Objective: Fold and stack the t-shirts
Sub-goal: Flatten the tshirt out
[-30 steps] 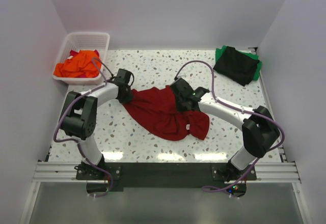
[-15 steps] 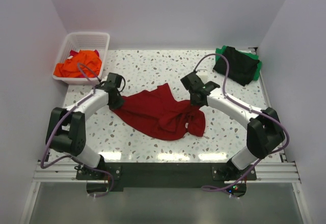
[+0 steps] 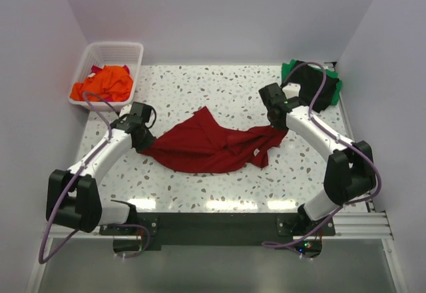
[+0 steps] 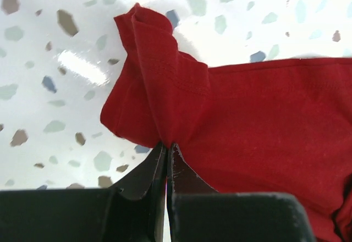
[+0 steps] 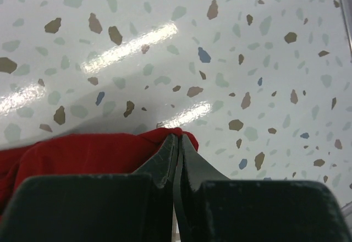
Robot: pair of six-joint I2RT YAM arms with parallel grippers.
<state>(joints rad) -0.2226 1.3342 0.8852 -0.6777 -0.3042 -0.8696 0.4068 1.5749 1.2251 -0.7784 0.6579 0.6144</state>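
Note:
A dark red t-shirt (image 3: 210, 148) is stretched across the middle of the speckled table, pulled out between my two arms. My left gripper (image 3: 145, 141) is shut on its left end; in the left wrist view the cloth (image 4: 242, 121) bunches into the closed tips of that gripper (image 4: 166, 146). My right gripper (image 3: 283, 126) is shut on the shirt's right corner, and the right wrist view shows a red fold (image 5: 99, 151) pinched at that gripper's tips (image 5: 177, 138). Orange and red t-shirts (image 3: 106, 83) lie in the basket. A black t-shirt (image 3: 309, 83) sits on a green one (image 3: 336, 86) at the far right.
The white slatted basket (image 3: 136, 53) stands at the far left corner. White walls close in the table on three sides. Cables loop over both arms.
Both arms have swung outward, left to the left and right to the far right, drawing the crumpled red shirt out into a long band. The right gripper shut fully on its corner.

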